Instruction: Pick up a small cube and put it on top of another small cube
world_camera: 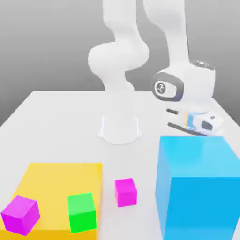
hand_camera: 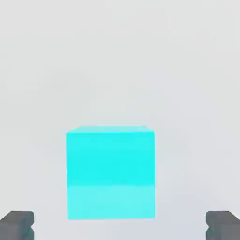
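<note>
Near the front edge, on the exterior view's left, a purple cube and a green cube are sitting on a flat yellow block. Just to the right of the yellow block, the pink cube is resting on the white table. That pink cube is where the little one has to go at the end.

Right of the pink cube, a very big blue block is standing tall. It is hiding the table behind it.

Farther back, behind the big block, the gripper is hanging low at the end of the white arm. In the hand view, the small cyan cube is sitting on the table under the hand, between the two grey fingertips. The fingers are spread as wide as they go, and they are holding nothing.

What could go wrong? The hand is working very close to the big blue block, so I think it could bump it while going down or lifting up. If the fingers are not lined up with the flat sides, the cyan cube could twist or slide away. Later, the hand has to carry the cube over or around the big block, and it could knock the cube loose. Dropping it off-center could make it roll off the pink cube.
</note>
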`<move>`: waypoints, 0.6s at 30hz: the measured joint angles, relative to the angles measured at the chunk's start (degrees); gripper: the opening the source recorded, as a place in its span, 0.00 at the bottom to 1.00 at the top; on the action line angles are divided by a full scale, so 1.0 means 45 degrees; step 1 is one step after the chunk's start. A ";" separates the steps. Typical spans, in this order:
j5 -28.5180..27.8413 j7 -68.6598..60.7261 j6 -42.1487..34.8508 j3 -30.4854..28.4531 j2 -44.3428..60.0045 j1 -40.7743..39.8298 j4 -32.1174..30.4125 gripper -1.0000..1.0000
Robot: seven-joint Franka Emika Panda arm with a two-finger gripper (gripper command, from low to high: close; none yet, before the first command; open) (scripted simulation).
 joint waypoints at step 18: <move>-0.0768 0.0706 0.2159 0.0694 0.2761 -0.0722 0.0488 0.00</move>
